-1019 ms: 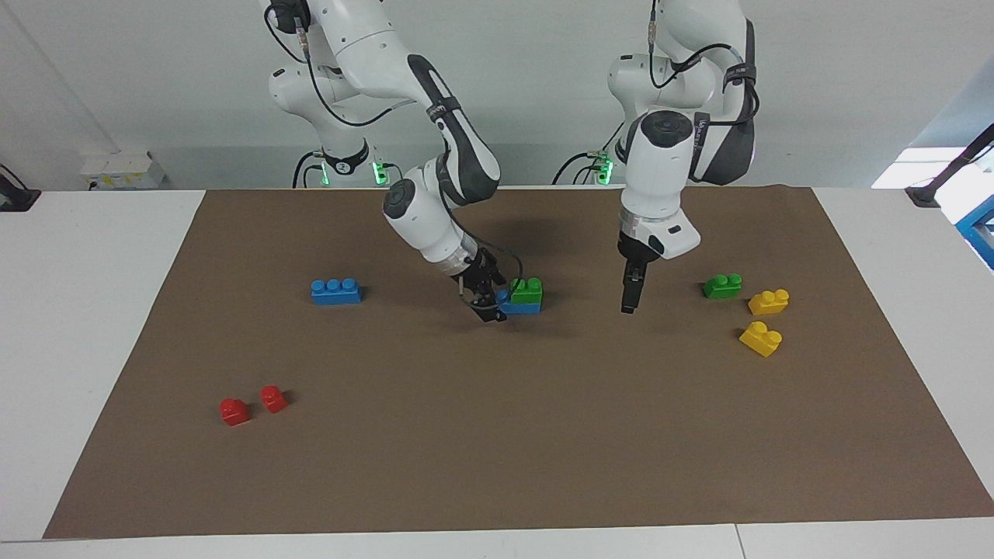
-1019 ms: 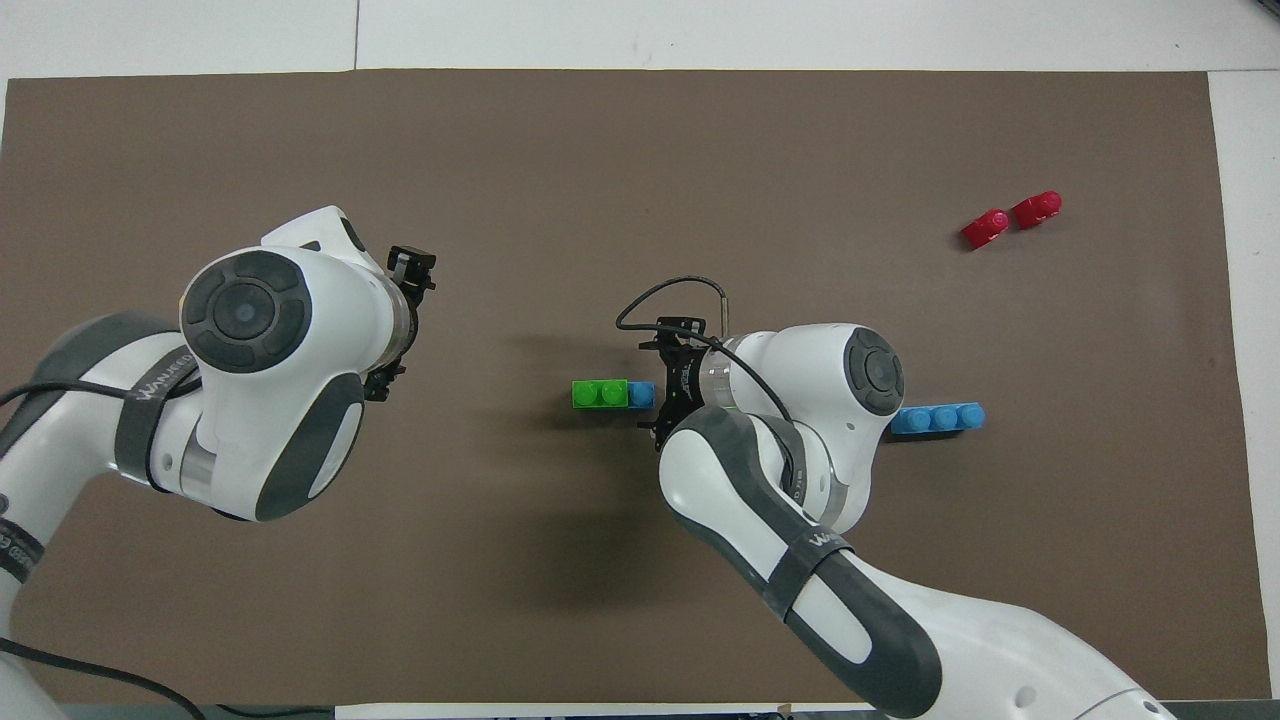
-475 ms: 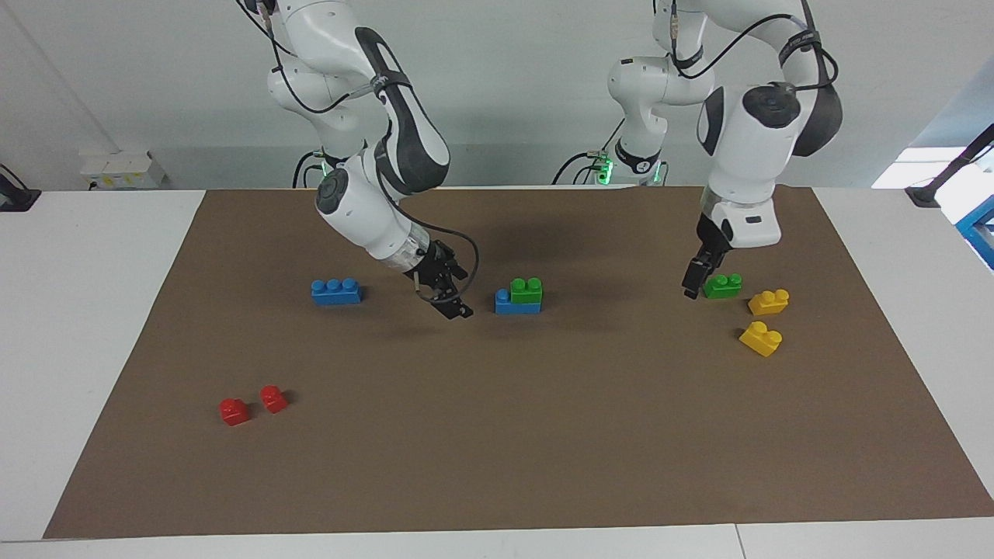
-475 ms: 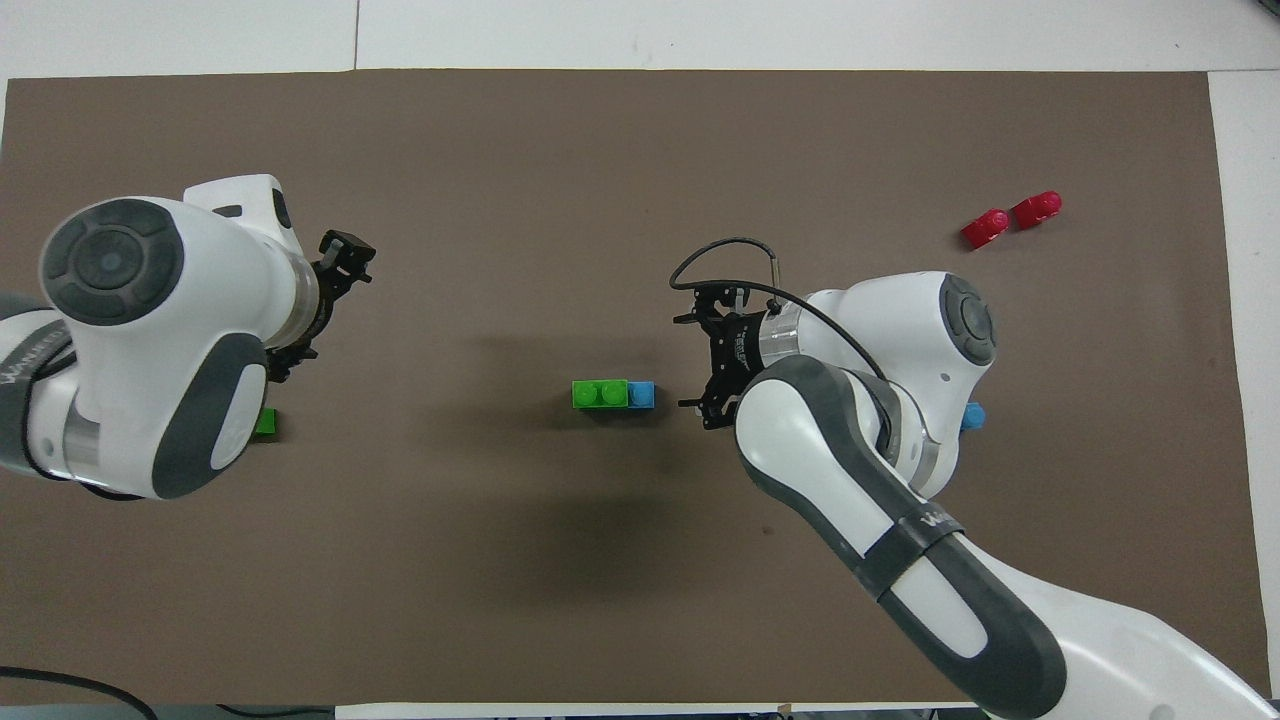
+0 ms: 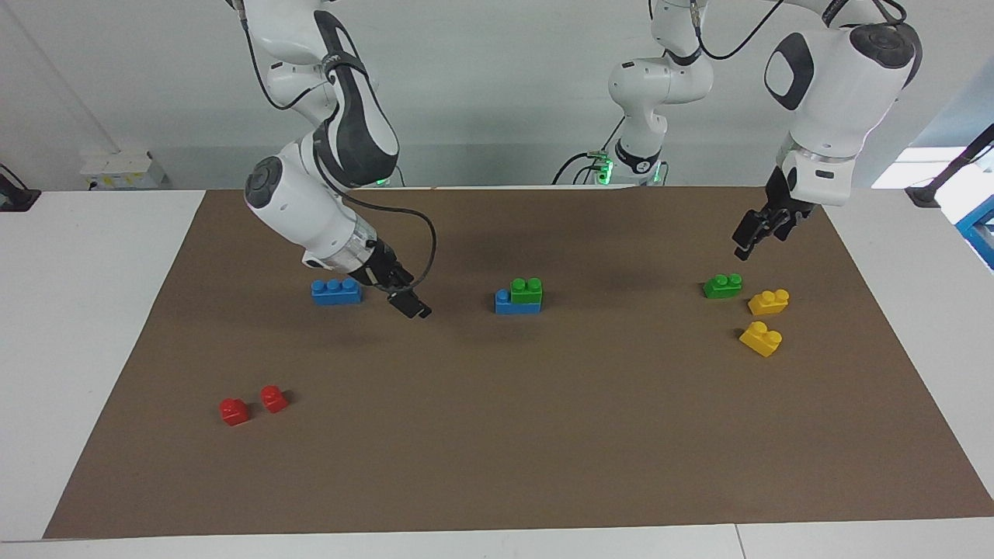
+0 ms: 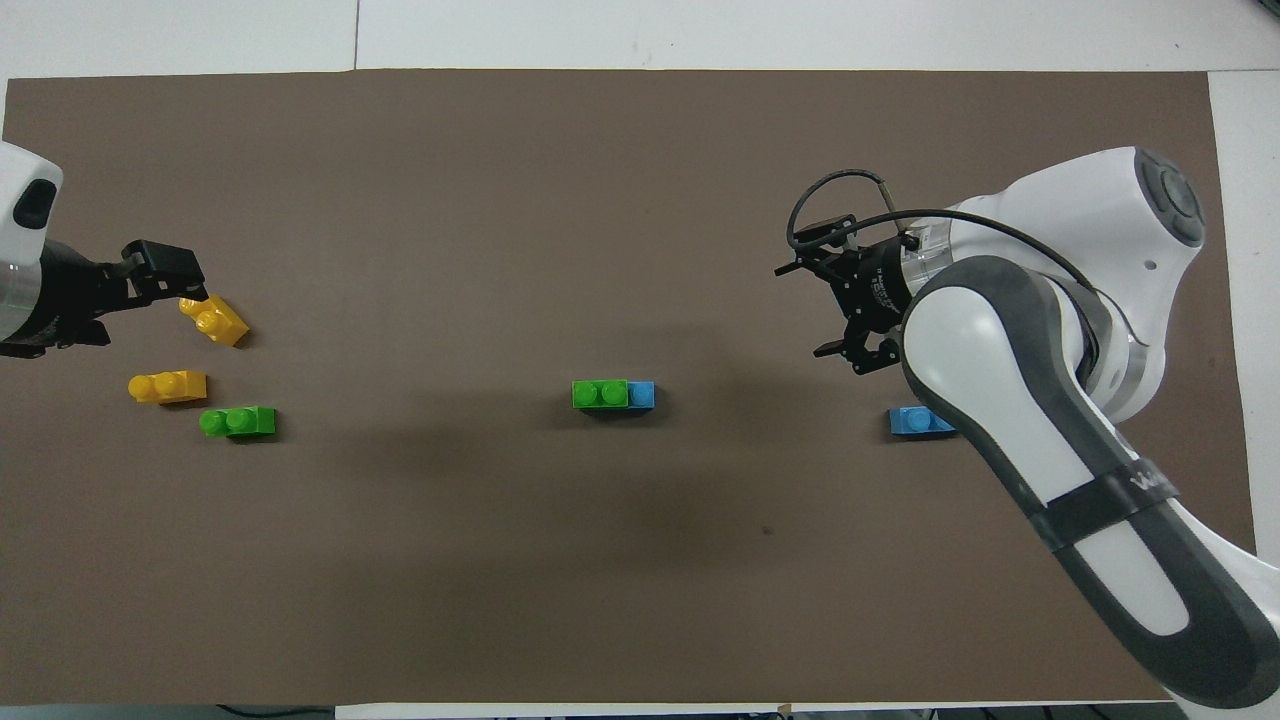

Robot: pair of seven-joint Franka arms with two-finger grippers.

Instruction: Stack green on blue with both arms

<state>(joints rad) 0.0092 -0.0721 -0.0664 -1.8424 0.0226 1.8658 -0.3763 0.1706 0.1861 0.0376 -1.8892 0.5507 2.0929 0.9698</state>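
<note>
A green brick [image 5: 527, 289] sits stacked on a blue brick [image 5: 514, 304] at the middle of the mat; the stack also shows in the overhead view [image 6: 601, 394]. A second blue brick [image 5: 335, 291] lies toward the right arm's end, partly hidden by that arm in the overhead view [image 6: 915, 422]. A second green brick [image 5: 722, 286] [image 6: 238, 422] lies toward the left arm's end. My right gripper [image 5: 415, 307] [image 6: 803, 311] is open and empty, raised over the mat between the loose blue brick and the stack. My left gripper [image 5: 747, 242] [image 6: 165, 265] is raised over the mat by the loose green brick, holding nothing.
Two yellow bricks [image 5: 769, 301] [image 5: 761, 338] lie beside the loose green brick; they also show in the overhead view [image 6: 168, 386] [image 6: 213, 320]. Two small red bricks [image 5: 233, 411] [image 5: 272, 398] lie farther from the robots toward the right arm's end. A brown mat [image 5: 497, 435] covers the table.
My right gripper drew away from the stack toward the loose blue brick. My left gripper rose and swung out past the loose green brick.
</note>
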